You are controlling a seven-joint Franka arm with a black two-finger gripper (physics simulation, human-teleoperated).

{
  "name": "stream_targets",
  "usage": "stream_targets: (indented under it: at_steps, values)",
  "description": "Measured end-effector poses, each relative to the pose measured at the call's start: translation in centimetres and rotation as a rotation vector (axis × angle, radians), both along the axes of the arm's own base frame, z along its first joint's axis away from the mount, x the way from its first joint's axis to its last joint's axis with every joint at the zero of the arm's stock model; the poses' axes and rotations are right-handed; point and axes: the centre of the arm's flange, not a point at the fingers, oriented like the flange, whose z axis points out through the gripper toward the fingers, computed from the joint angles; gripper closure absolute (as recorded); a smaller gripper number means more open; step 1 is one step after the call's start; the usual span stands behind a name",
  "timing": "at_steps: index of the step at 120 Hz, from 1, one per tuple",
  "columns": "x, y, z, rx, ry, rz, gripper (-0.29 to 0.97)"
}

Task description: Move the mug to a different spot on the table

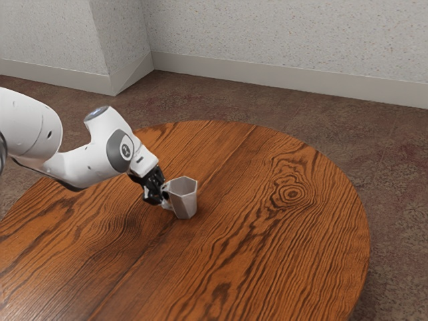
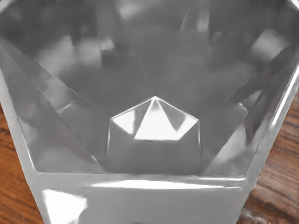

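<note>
Mug: grey and faceted with a six-sided rim, seen from just above in the wrist view. Its mouth opens toward the hand, and the glossy inner walls taper down to a small bright base. Its near wall lies right under the hand.
Mug's place: on the round desk, in the part toward the exterior view's left and well in from the edge. It stands mouth up, leaning slightly. A dark shadow sits close under its narrow base; whether the base touches the wood cannot be told.
End effector: black, pressed against the mug's side that faces the exterior view's left, at rim height. Whether it grips the mug or only touches it cannot be told.
Arm: white with grey joint caps, coming in low from the exterior view's left and sloping down over the desk to the mug.
Desk: reddish-brown wood with bold dark grain and a knot-like swirl toward the exterior view's right.
Floor: mottled brown, surrounding the desk.
Wall: pale and speckled, with a light skirting along its foot and a corner jutting out at the exterior view's upper left.
</note>
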Motion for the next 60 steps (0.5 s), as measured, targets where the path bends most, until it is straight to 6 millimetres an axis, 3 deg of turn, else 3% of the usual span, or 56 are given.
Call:
stream_targets:
  at_steps: [44,60]
  values:
    - [-0.4,0.5,0.0,0.002,0.001,-0.03,0.19]
    - [-1.4,0.4,1.9,0.005,-0.019,-0.038,0.1]
